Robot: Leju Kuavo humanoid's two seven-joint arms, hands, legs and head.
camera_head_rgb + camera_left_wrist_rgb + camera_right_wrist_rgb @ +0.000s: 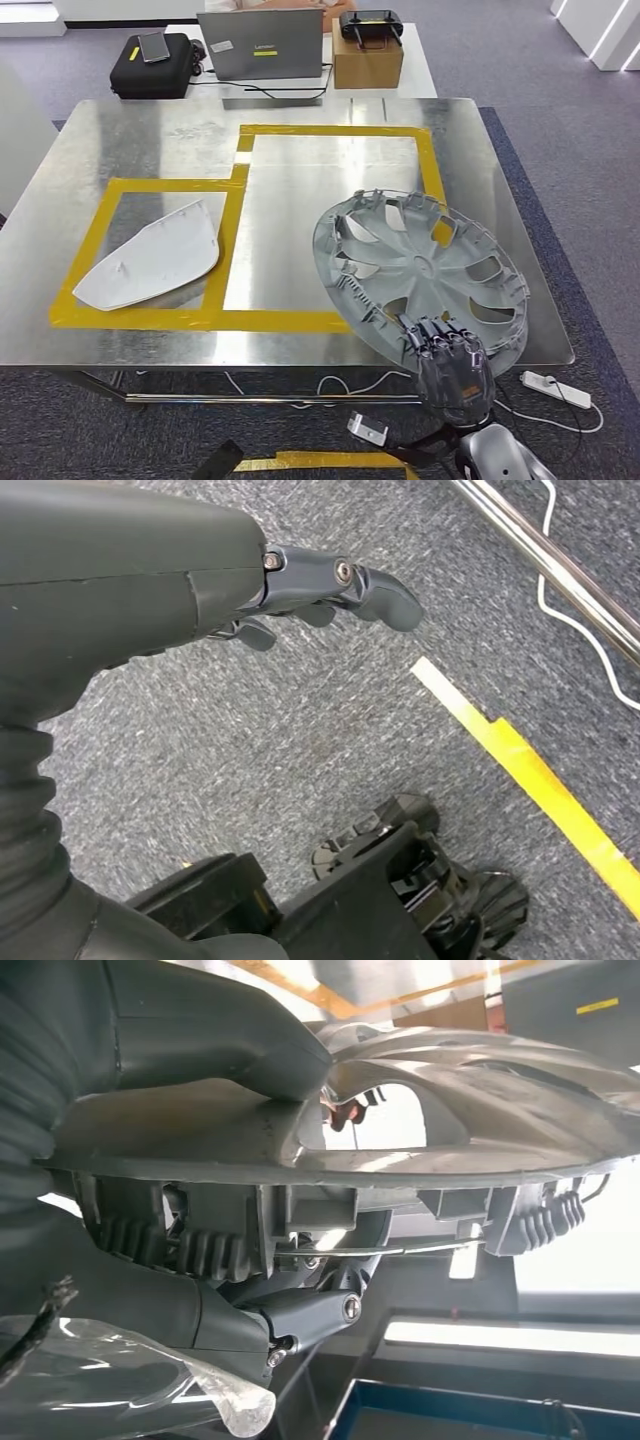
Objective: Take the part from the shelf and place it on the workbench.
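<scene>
Steel workbench (136, 130) carrying yellow tape outlines (226, 320).
The right hand (450, 362) is gripping the grey wheel cover (423, 262) over the bench's near right edge; the left hand (332, 585) is hanging empty, fingers loosely apart.

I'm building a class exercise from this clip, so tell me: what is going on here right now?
The robot's right hand grips the near rim of a grey wheel cover, held tilted over the metal workbench, partly above the larger yellow-taped area. Whether the cover touches the bench cannot be told. A white panel already lies in the smaller taped area. The left hand hangs above the carpet, holding nothing. A laptop, a black case and a cardboard box sit beyond the bench.
</scene>
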